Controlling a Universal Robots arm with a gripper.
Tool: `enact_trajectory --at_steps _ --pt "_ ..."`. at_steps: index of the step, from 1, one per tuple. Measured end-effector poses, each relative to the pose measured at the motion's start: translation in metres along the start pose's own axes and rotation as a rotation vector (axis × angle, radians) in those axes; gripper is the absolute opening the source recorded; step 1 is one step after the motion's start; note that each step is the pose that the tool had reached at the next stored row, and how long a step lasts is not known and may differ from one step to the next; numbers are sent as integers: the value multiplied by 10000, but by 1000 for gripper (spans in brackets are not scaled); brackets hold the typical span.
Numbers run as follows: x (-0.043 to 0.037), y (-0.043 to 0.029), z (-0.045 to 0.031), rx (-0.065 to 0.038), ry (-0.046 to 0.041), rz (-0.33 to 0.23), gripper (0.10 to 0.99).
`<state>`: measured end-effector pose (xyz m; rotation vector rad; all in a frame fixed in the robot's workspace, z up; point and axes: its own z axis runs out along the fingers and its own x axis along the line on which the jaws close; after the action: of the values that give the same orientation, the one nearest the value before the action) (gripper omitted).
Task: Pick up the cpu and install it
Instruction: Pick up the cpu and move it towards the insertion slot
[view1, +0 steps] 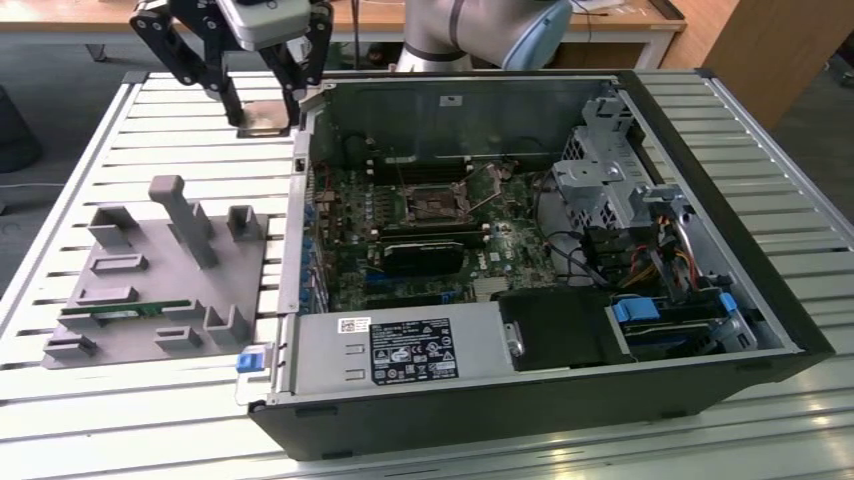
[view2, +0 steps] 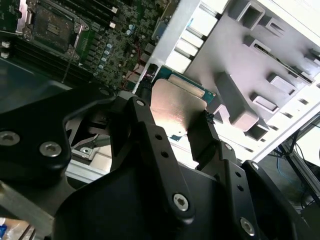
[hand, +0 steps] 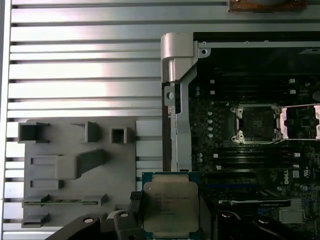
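Observation:
The cpu (view1: 263, 120) is a flat square chip with a silver top, held above the slatted table just outside the open computer case's far corner on the exterior view's left. My gripper (view1: 264, 105) is shut on the cpu (hand: 170, 207), one black finger on each of two opposite edges. In the second wrist view the cpu (view2: 175, 107) sits between the fingers (view2: 202, 132) of the gripper (view2: 172, 125). The motherboard's cpu socket (view1: 434, 203) lies open inside the case, its metal frame swung up, and also appears in both wrist views (hand: 257, 124) (view2: 50, 30).
A grey parts holder (view1: 160, 270) lies on the table at the exterior view's left, with a green memory stick (view1: 127, 312) in a slot. The open computer case (view1: 747, 200) has raised walls, a black heatsink block (view1: 427, 255), cables and a drive cage.

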<state>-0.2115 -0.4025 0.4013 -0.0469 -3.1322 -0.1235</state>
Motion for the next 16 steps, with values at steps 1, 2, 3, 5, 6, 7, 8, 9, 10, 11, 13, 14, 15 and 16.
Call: enact_trajectory --at_steps 1,2,3,5,6,7,8,9,10,11,13,14,15,16 --pt "-10 0 0 0 -1 0 537" --pt "-20 1 0 0 0 1 537" --pt "-31 1 0 0 0 0 537" --pt "-61 2 0 0 0 1 537" --pt "-79 3 0 -1 0 1 537" --pt "-100 5 0 0 0 0 537" --pt "-119 6 1 0 0 1 537" --pt "-138 8 2 0 0 1 537" --pt "-158 10 2 0 0 1 537" --pt "-179 12 3 0 0 0 537" --pt "-225 17 5 0 0 0 537" --pt "-251 21 7 -1 -1 1 537" --pt "-279 24 9 -1 -1 1 537" --pt "-305 28 10 0 0 1 537"
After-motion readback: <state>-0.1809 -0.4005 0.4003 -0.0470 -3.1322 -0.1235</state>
